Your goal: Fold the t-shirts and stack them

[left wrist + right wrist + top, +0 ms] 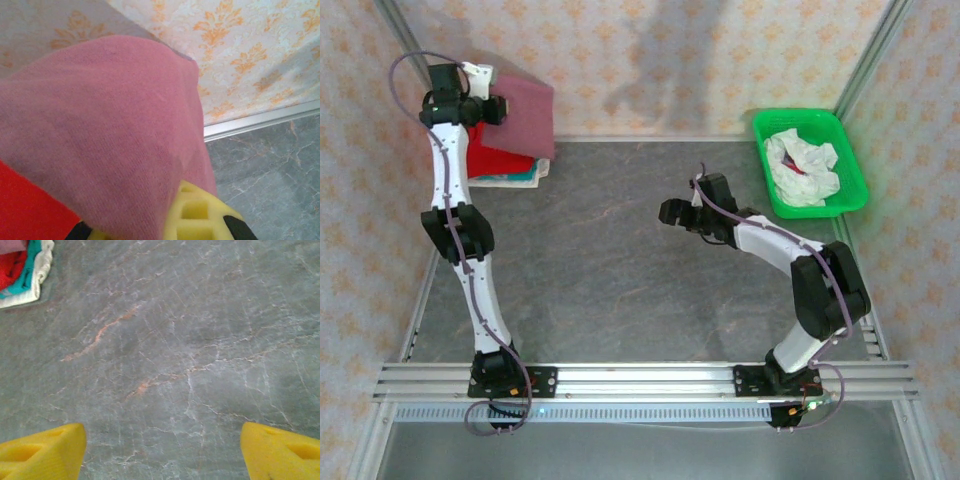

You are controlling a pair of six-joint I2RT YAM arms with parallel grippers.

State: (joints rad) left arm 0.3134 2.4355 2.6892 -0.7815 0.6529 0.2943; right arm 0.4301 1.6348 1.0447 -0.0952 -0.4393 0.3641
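The left pincer [492,108] is clamped shut on the maroon t-shirt [525,115], holding it at the bench's far left corner; the cloth drapes over its yellow fingers [195,215]. The shirt hangs over a stack of 3 folded ones: red t-shirt [490,155], teal t-shirt [525,175], and white t-shirt [545,168] at the bottom. The right pincer [672,212] stands wide, its 2 fingers [45,450] well apart over bare bench [620,260], holding nothing. The green basket [798,113] at the far right contains a crumpled white t-shirt [800,165].
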